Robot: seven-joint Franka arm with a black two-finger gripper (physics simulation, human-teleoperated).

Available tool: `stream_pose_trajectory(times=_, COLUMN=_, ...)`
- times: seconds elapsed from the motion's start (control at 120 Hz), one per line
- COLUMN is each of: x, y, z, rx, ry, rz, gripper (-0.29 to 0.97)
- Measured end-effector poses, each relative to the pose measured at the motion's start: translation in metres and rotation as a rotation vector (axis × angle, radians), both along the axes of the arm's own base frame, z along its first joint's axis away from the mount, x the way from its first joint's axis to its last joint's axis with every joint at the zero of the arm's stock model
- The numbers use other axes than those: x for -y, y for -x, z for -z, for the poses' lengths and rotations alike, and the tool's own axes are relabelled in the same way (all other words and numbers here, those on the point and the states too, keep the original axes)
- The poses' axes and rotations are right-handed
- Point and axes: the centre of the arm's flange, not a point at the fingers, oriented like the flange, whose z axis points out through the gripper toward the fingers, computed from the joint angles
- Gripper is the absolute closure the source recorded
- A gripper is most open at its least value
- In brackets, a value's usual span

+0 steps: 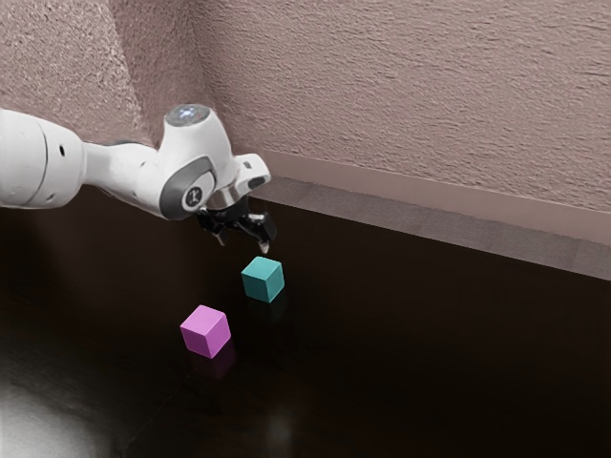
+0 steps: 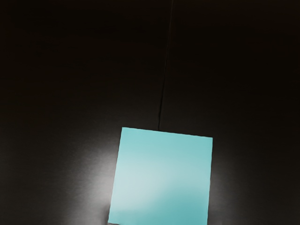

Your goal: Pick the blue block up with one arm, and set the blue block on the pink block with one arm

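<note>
the gripper (image 1: pixel 243 239) hangs wide open and empty, the blue block (image 1: pixel 263 279) sitting on the table (image 1: pixel 430 363) just below its jaws, untouched, a cube with no long axis to favour.

The arm (image 1: pixel 95 172) is built of smooth white shells with rounded shapes. The joint (image 1: pixel 191 186) near the hand has a grey band and a round grey cap (image 1: pixel 192 197) with a small dark mark on it. Its top carries a glossy pale disc (image 1: pixel 188 114). The thick white link (image 1: pixel 33 157) shows two small dark holes. The jaws are black and short, and one has a light tip.
</note>
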Motion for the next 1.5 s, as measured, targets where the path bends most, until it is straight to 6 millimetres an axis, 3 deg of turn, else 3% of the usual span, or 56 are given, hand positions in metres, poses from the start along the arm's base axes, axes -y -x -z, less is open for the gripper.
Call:
stream_pose_trajectory(times=0.358, x=-0.001, y=-0.009, z=0.048, rx=0.042, ry=-0.008, rz=0.028, gripper=0.00)
stream_pose_trajectory(times=0.642, x=0.010, y=-0.009, z=0.053, rx=0.052, ry=-0.007, rz=0.047, gripper=0.00)
stream_pose_trajectory(times=0.842, x=0.011, y=-0.009, z=0.072, rx=0.029, ry=-0.004, rz=0.049, gripper=0.00)
stream_pose_trajectory(times=1.5, x=0.005, y=-0.009, z=0.087, rx=0.101, ry=0.010, rz=0.046, gripper=0.00)
